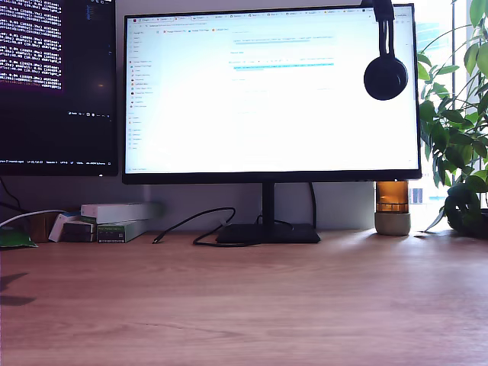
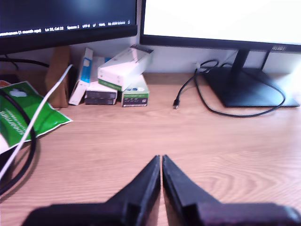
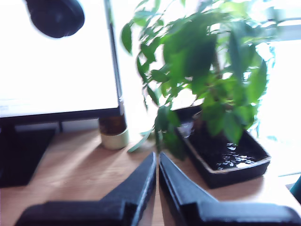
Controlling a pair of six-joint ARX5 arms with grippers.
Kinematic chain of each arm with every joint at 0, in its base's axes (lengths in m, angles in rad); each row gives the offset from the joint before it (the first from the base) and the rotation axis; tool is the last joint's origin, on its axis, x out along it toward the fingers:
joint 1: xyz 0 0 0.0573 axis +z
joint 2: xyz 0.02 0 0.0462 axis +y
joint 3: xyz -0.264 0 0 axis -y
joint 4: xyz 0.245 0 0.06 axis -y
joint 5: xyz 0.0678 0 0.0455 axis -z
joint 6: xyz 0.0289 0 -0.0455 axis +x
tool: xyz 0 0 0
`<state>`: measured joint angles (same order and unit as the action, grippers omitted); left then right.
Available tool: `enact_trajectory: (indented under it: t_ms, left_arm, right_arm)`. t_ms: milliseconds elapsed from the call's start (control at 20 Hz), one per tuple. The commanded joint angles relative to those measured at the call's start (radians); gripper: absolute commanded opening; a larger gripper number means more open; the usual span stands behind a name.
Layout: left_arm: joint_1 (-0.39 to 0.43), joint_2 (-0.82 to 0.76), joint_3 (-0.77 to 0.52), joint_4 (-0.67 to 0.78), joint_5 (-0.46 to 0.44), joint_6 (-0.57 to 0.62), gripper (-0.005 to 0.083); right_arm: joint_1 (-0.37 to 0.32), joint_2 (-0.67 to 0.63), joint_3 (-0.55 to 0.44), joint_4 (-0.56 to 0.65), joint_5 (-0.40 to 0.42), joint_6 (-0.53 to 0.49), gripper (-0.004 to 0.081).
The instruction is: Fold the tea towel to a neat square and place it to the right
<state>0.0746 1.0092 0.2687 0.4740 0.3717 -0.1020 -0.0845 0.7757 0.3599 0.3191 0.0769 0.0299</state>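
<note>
A wooden desk [image 1: 244, 305] is seen in the exterior view, its near surface bare. Going from that view's left to its right, a dark terminal monitor [image 1: 57, 84], a green packet [image 1: 14, 239], a stack of small boxes [image 1: 114, 221], a loose black cable [image 1: 191, 225], a bright central monitor [image 1: 267, 91] on a black stand base [image 1: 267, 233], a pair of headphones [image 1: 385, 72] hung on the monitor's upper corner, an amber jar [image 1: 392, 207] and a potted plant [image 1: 457, 137] are shown.

Only the tip of one gripper is seen at the left edge of the exterior view; each appears in its own wrist view. In the first wrist view, my first gripper [image 2: 161, 162] is seen above the desk with its two dark fingertips [image 2: 150, 176] pressed together and nothing between them. Detail lost in the exterior view is given here: the green packet [image 2: 21, 115], a white cable [image 2: 42, 106] crossing it, the boxes [image 2: 117, 77] and the black cable's plug end [image 2: 176, 104].

In the second wrist view, my second gripper [image 3: 157, 160] is likewise closed on nothing, facing the jar [image 3: 114, 132] and the plant's black tray [image 3: 225, 160], a tray that is cut off in the exterior view.

The tea towel is not seen in any of the three views.
</note>
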Motion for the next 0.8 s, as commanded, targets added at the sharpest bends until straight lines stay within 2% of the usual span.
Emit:
enact_trajectory:
  t_ms: [0,100,300,400,550,750]
  left_arm:
    - [0.004,-0.004,-0.014,0.014,0.016,-0.009,-0.0024]
    - [0.004,-0.021,-0.014,0.013,0.016,-0.023,-0.0024]
    - [-0.023,-0.094,-0.014,-0.020,-0.046,-0.029,-0.0024]
    - [-0.040,-0.140,-0.015,-0.066,-0.078,-0.019,-0.0024]
    - [-0.067,-0.222,-0.028,-0.107,-0.095,0.008,-0.0024]
    - [-0.077,-0.350,-0.121,-0.115,-0.113,0.016,-0.0024]
  right_arm:
    - [-0.003,-0.041,-0.037,0.041,-0.014,0.025,-0.0011]
    - [0.003,-0.089,-0.062,0.075,-0.016,0.025,-0.0010]
    - [0.056,-0.154,-0.089,0.008,-0.001,0.025,-0.0010]
    - [0.094,-0.176,-0.133,0.014,0.042,0.020,-0.0011]
    - [0.140,-0.219,-0.222,0.044,0.050,0.000,-0.0011]
    - [0.156,-0.298,-0.317,0.045,0.066,-0.032,-0.0011]
